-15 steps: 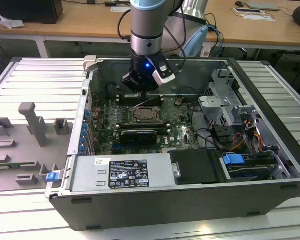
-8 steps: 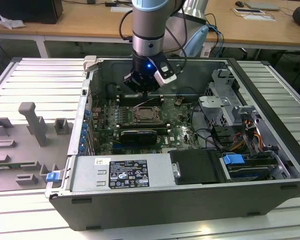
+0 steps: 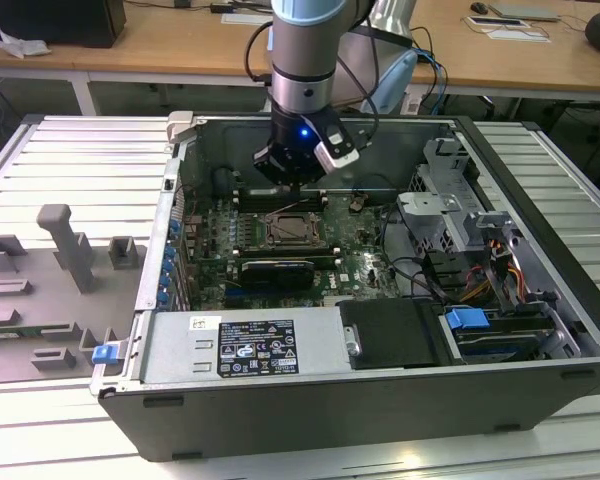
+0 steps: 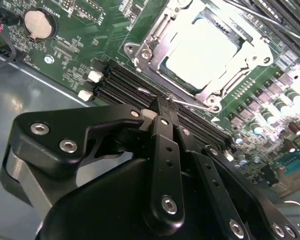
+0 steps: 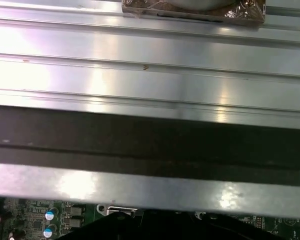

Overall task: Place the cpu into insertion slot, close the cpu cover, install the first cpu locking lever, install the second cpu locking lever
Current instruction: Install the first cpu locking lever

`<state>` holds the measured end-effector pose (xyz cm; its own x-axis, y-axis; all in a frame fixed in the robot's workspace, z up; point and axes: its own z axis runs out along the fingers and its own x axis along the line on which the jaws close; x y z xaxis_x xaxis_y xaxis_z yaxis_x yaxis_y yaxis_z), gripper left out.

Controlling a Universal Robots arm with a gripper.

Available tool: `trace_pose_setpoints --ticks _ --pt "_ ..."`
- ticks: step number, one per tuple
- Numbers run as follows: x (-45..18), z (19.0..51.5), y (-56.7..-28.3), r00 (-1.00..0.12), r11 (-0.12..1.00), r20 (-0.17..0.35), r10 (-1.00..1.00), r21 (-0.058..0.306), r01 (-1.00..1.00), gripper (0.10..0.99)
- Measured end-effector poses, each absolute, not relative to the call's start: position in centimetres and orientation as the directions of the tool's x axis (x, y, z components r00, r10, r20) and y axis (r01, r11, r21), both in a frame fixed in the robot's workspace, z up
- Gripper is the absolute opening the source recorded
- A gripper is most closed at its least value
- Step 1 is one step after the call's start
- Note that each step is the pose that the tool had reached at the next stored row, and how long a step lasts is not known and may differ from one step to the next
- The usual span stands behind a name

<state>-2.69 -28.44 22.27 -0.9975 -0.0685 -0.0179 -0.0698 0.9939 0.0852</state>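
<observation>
Second wrist view: hand fingers pinched together, holding nothing visible, tips over the black memory slots just beside the insertion slot. Cpu sits in the slot, cpu cover closed down around it. Exterior view: hand inside the open computer case, above the motherboard, near the socket.
</observation>
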Motion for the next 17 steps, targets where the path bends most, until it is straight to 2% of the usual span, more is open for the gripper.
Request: trace_pose_setpoints --ticks 17 --pt "-1.9 20.9 -28.4 -0.999 0.996 -0.018 -0.032 0.086 -0.033 0.106"
